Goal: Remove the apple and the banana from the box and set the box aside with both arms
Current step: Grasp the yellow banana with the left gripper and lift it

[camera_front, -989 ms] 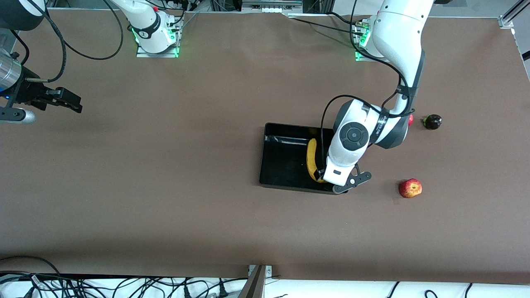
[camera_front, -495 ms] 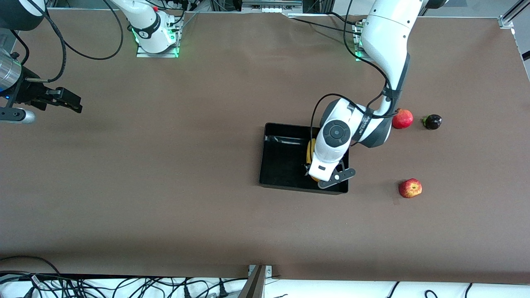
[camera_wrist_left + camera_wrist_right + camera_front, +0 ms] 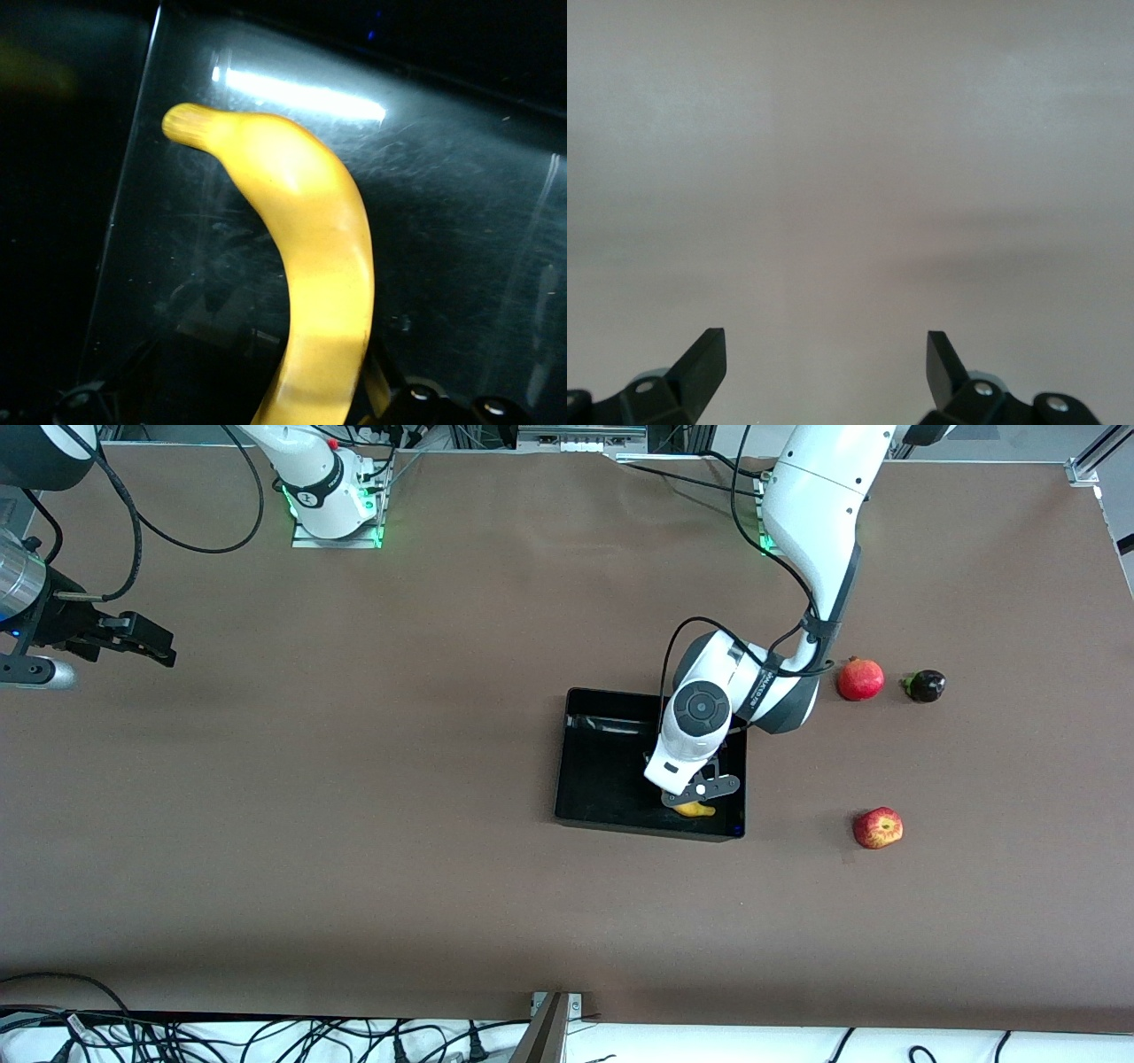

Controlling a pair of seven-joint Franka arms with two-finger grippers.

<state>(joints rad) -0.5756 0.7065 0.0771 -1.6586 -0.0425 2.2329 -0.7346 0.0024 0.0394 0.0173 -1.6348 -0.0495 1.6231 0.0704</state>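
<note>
Banana (image 3: 694,809) is lying in the black tray (image 3: 602,779), mostly hidden under the left gripper (image 3: 687,793), which hangs low over the tray. In the left wrist view the banana (image 3: 310,266) runs right up between the fingers, but they're just straddling it, not pinching it. Apple (image 3: 878,828) sits on the table well apart from the tray, toward the left arm's end. Pomegranate (image 3: 860,679) and a small dark fruit (image 3: 924,685) sit side by side, farther from the camera than the apple. Right gripper (image 3: 155,646) waits over bare table at the right arm's end, fingers (image 3: 700,363) spread wide, holding nothing.
</note>
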